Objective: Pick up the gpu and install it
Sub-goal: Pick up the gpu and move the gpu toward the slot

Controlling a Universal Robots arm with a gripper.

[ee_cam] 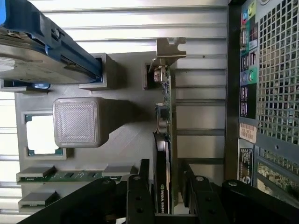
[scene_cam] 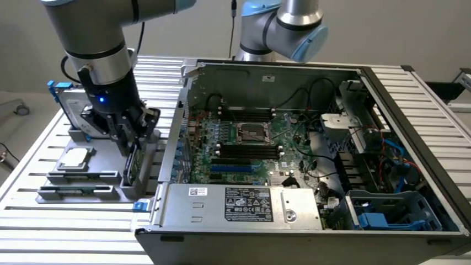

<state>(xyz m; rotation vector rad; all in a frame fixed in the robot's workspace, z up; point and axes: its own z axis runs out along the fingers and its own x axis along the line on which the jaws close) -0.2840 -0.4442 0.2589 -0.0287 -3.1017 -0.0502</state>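
The gpu (ee_cam: 163,116) stands on edge in the holder (ee_cam: 126,144), at its edge nearest the computer case (ee_cam: 275,70), exposing both faces to the gripper (ee_cam: 166,170), whose spread fingers straddle it, not clamped.

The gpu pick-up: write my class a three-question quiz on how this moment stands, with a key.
1. True or false: the gpu is already seated inside the computer case.
2. Multiple choice: the gripper is A) shut and empty above the gpu; B) open, a finger on each side of the gpu; C) shut on the gpu, lifted clear of the holder.
3. Fill in: the grey holder with the parts lies to the exterior view's ____ of the computer case.
Key: 1 false, the gpu stands on edge in the grey holder; 2 B; 3 left.
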